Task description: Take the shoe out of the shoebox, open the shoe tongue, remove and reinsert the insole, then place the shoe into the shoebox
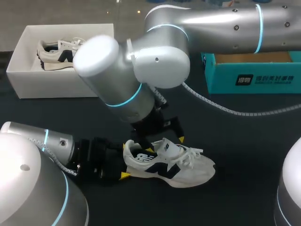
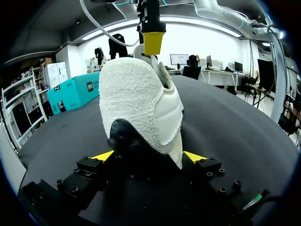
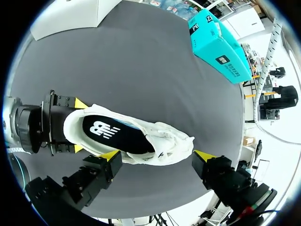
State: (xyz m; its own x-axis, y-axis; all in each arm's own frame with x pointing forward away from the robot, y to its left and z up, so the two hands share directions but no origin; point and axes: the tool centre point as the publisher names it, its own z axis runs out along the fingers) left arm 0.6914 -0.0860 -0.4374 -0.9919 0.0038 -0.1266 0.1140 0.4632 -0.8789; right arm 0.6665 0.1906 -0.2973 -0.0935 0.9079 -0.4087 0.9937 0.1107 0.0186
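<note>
A white shoe (image 1: 181, 165) with navy side panels lies on its sole on the black table, toe pointing right. Its heel (image 2: 141, 103) sits between the fingers of my left gripper (image 2: 148, 156), whose yellow tips press it from both sides low at the table. My right gripper (image 3: 157, 155) hangs over the shoe's opening, open wide, one finger over the opening, the other beyond the tongue toward the laces. One right fingertip (image 2: 153, 42) stands over the opening by the tongue. The black insole (image 3: 117, 134) with a white logo lies inside the shoe. The laces (image 1: 193, 153) are loose.
An open white shoebox (image 1: 28, 75) at the back left holds a second shoe (image 1: 56, 54). A teal box (image 1: 254, 77) stands at the back right. The right arm's cable (image 1: 221, 107) trails over the table behind the shoe.
</note>
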